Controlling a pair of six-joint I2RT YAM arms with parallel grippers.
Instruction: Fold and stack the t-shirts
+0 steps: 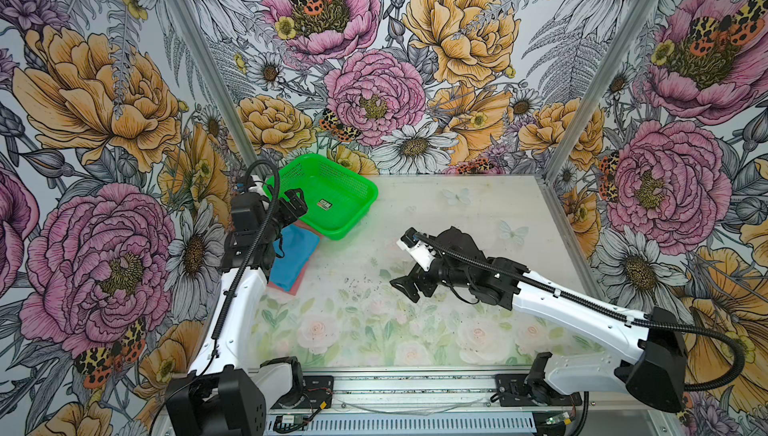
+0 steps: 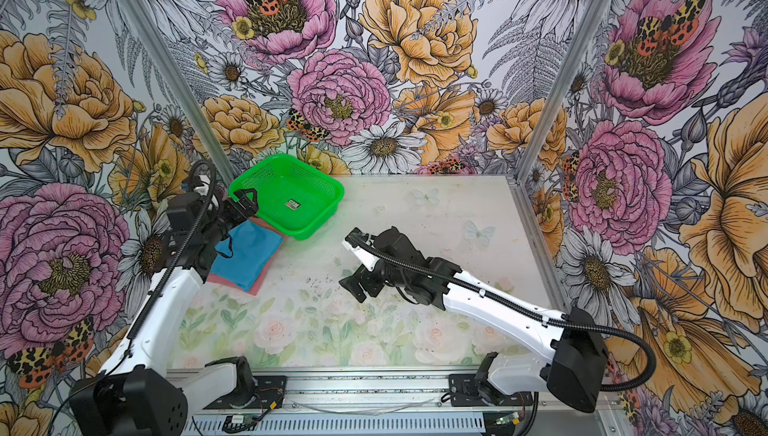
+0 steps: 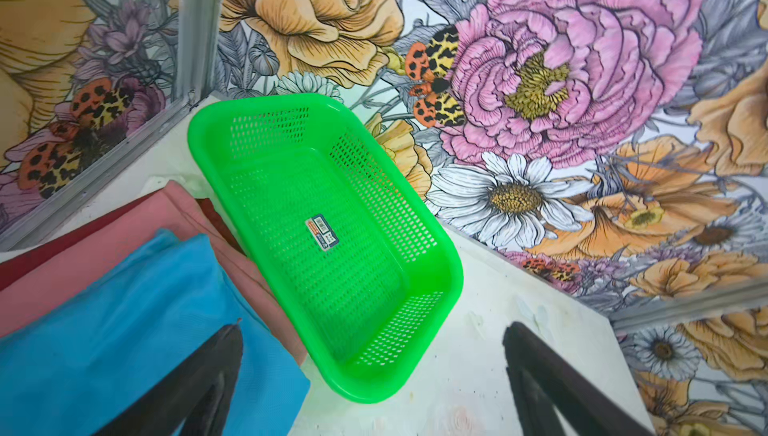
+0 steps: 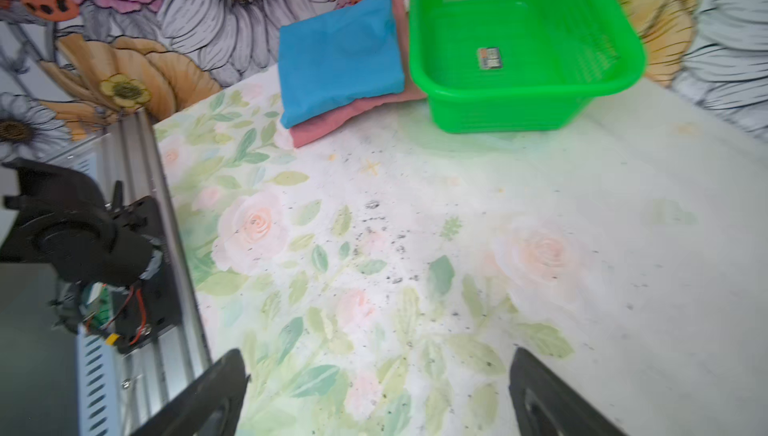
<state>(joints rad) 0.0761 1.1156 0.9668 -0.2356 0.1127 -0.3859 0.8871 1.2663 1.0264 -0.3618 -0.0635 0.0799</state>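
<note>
Beside the basket [image 4: 498,115], the blue shirt [image 4: 338,59] was stacked on the pink shirt [image 4: 324,127], with left gripper [image 3: 372,328] and right gripper [image 4: 379,354] held wide, empty; only withdrawal seemed needed.

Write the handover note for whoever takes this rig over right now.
Left hand: open, empty, above the stack's far end, beside the green basket.
Right hand: open, empty, low over the bare middle of the table.
Things: the folded blue t-shirt lies on the folded pink t-shirt, with a dark red one under it, at the table's left, against the basket.
Done: all three shirts folded and stacked.
Left: apparently nothing except pulling the arms back.
</note>
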